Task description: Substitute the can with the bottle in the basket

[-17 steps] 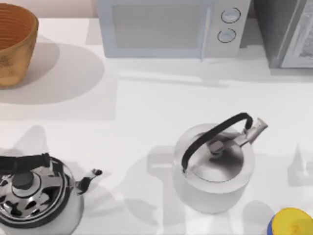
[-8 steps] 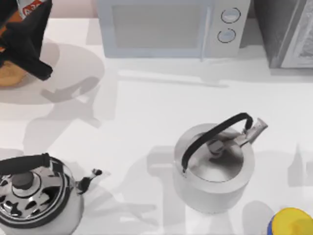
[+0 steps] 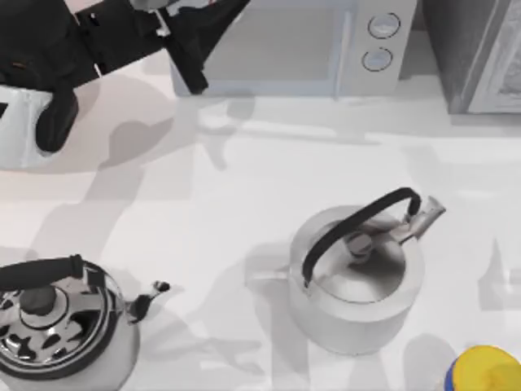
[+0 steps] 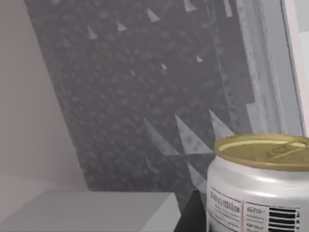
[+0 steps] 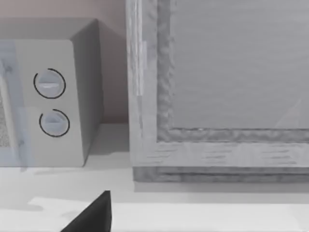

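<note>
My left arm reaches across the table's back left, and the basket is hidden beneath it. My left gripper [image 3: 195, 20] hangs in front of the microwave's left end, shut on the can [image 4: 260, 188]. In the left wrist view the can is silver-white with a pale gold top and sits upright against a black finger [image 4: 193, 217]. The bottle [image 3: 486, 371], blue with a yellow top, stands at the front right corner. A black part of my right gripper [image 5: 91, 215] shows in the right wrist view, low over the table near the back right.
A white microwave [image 3: 277, 49] lines the back edge, with a grey cabinet [image 3: 480, 49] to its right. A steel kettle [image 3: 358, 277] stands right of centre. A chrome kettle [image 3: 57, 326] sits at the front left.
One second ago the basket stood uncovered with no arm in sight. My left arm then came up out of it holding the can and has swung right, toward the microwave.
</note>
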Controlling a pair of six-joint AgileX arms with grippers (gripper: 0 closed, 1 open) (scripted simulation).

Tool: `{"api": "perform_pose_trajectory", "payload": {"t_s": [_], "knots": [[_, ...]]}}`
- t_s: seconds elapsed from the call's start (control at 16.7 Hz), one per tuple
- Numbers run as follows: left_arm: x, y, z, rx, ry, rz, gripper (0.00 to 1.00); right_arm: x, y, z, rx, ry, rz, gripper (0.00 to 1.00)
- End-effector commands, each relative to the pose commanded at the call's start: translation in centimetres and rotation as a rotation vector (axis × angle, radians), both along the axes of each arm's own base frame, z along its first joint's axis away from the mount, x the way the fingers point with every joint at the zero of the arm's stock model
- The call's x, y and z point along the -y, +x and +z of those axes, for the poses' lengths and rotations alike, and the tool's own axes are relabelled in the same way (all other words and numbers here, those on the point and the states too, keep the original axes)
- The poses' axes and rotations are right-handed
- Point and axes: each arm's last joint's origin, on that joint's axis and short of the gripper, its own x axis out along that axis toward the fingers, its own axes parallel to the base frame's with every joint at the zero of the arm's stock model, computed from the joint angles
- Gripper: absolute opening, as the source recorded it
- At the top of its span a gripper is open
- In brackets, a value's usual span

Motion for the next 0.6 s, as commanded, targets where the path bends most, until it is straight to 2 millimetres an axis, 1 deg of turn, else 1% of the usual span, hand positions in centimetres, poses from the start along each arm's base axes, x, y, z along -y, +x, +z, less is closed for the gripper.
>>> {"api": "perform_pose_trajectory", "payload": {"t_s": [0.12, 0.24, 0.42, 0.54, 0.6], "knots": [[2.1, 2.5, -4.3, -0.024, 0.023, -0.116, 0.0, 0.0, 0.0, 0.0, 0.0, 0.0, 0.0, 1.0], [3.9, 3.9, -9.1, -0.073, 0.045, -0.221, 0.0, 0.0, 0.0, 0.0, 0.0, 0.0, 0.0, 1.0], [5.7, 4.5, -16.0, -0.173, 0.071, -0.35, 0.0, 0.0, 0.0, 0.0, 0.0, 0.0, 0.0, 1.0], [6.5, 4.2, -19.5, -0.237, 0.083, -0.413, 0.0, 0.0, 0.0, 0.0, 0.0, 0.0, 0.0, 1.0], [6.8, 3.9, -20.7, -0.262, 0.088, -0.437, 0.0, 0.0, 0.0, 0.0, 0.0, 0.0, 0.0, 1.0]]}}
